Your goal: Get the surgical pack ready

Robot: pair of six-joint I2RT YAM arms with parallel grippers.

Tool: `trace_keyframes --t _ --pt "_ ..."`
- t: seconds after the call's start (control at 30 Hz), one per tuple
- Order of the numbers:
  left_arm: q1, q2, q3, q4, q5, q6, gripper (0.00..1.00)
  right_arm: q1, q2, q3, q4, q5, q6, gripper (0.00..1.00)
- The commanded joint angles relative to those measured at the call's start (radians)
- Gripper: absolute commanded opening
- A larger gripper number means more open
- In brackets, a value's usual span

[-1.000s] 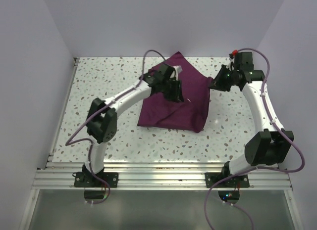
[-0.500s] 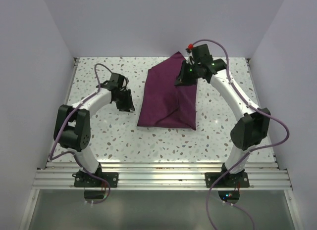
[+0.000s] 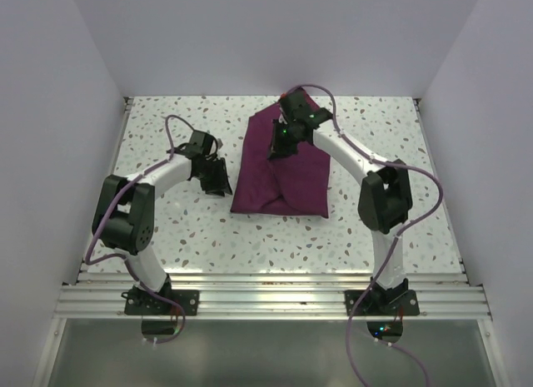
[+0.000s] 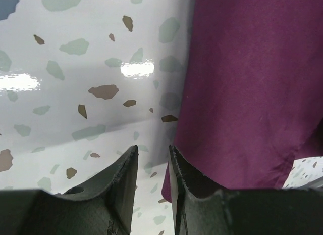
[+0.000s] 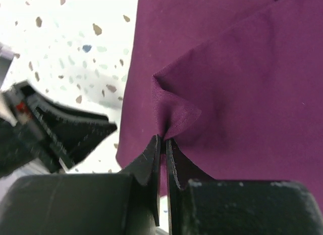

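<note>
Over the speckled table (image 3: 166, 229), the right arm (image 3: 350, 150) arches across the cloth (image 3: 291, 183), right gripper (image 5: 162, 138) pinching a fold. The left gripper (image 4: 152, 153) sits low beside the cloth, narrowly parted and empty.

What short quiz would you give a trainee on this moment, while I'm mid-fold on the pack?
1. True or false: the right gripper is pinching a fold of the surgical pack.
2. Where is the left gripper? A) beside the pack's left edge B) on top of the pack C) at its far corner
3. Fill in: the left gripper holds ____.
Key: 1 true; 2 A; 3 nothing.
</note>
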Motion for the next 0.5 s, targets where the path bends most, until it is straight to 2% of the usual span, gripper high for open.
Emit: trace_keyframes --t 0.0,0.27,0.3,0.33,0.37,0.4,0.47 --pt "-0.019 -0.014 0.005 0.048 0.025 -0.016 0.34 0.021 0.047 0.064 0.101 0.033 0.057 0.00" --pt "-0.026 -0.013 -0.004 0.053 0.033 -0.020 0.34 0.054 0.196 0.182 0.081 0.022 0.077 0.00" --pt "-0.026 -0.013 -0.001 0.047 0.033 -0.014 0.34 0.054 0.205 0.205 0.073 0.005 0.076 0.04" --pt "-0.026 -0.013 0.003 0.037 0.031 -0.010 0.34 0.056 0.211 0.216 0.066 0.002 0.076 0.16" --pt "-0.023 -0.013 0.020 0.028 0.019 -0.005 0.35 0.056 0.216 0.228 0.058 -0.001 0.071 0.22" --pt "-0.020 -0.014 0.029 0.002 0.013 0.010 0.35 0.054 0.226 0.264 0.029 -0.019 0.050 0.34" --pt "-0.005 -0.019 0.065 -0.024 -0.003 0.025 0.38 0.050 0.242 0.324 -0.031 -0.031 0.015 0.44"
